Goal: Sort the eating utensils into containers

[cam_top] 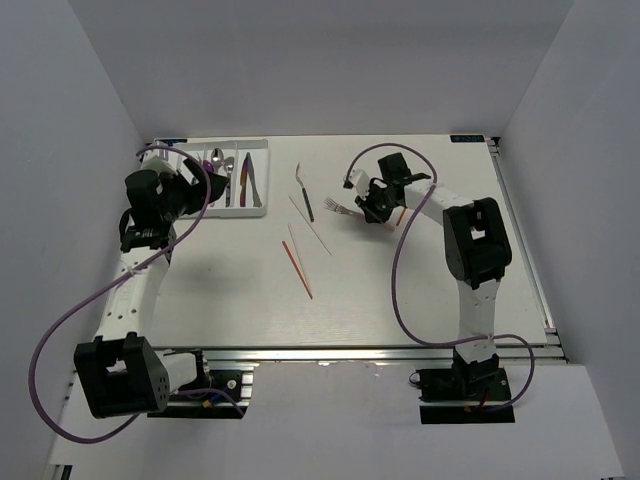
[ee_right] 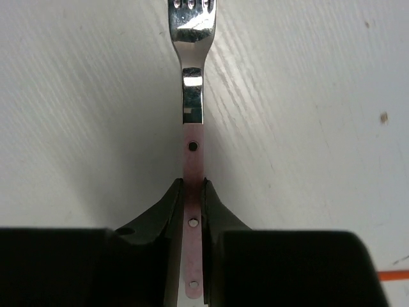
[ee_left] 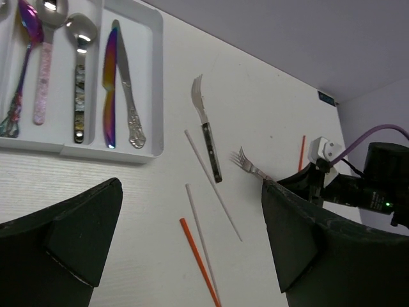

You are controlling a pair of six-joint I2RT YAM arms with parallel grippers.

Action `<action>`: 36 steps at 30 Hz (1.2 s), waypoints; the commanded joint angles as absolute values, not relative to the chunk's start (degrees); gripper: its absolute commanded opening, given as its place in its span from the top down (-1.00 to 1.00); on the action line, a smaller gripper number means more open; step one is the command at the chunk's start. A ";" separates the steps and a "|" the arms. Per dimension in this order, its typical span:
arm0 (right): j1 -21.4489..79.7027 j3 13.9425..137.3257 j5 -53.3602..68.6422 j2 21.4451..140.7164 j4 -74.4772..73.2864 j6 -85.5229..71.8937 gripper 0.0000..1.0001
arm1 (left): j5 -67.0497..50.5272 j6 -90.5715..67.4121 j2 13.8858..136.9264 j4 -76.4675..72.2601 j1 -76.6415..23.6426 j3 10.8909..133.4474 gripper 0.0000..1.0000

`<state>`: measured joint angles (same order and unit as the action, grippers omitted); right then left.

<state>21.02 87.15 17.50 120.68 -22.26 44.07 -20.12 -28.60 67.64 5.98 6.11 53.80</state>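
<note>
Clearly | right gripper [ee_right: 193, 195] clamps pink fork [ee_right: 192, 96] handle (rivets [ee_right: 193, 146] only in wrist view) | left gripper [ee_left: 190, 211] spread wide

Robot lab test cell indicated. White table [cam_top: 400, 300] enclosed by plain pale walls [cam_top: 90, 80] at left, right and far sides. Slotted aluminium rail [cam_top: 350, 353] fixed along near edge of table. Left arm [cam_top: 140, 270] and right arm [cam_top: 475, 270] bolted there on black base plates [cam_top: 465, 385]. Purple cables [cam_top: 393, 275] looped loosely over table and beyond near edge.
</note>
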 commanded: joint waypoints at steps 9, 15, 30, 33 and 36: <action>23.01 72.71 20.40 99.60 2.61 -11.37 1.00 | -20.58 -43.05 71.10 -12.29 -15.01 49.85 -0.96; 33.21 64.60 12.23 88.87 5.54 -17.48 1.00 | -20.40 -51.33 77.86 -24.87 -22.93 48.77 -0.96; 41.39 63.72 9.41 85.60 9.49 -22.85 1.00 | -18.54 -49.04 81.47 -19.25 -26.19 51.32 0.22; 41.83 64.77 9.67 86.83 9.84 -23.29 1.00 | -19.77 -49.13 82.97 -19.07 -26.19 52.55 0.29; 42.36 66.00 9.67 87.89 9.84 -23.20 1.00 | -20.65 -49.04 83.93 -18.98 -26.19 53.43 0.05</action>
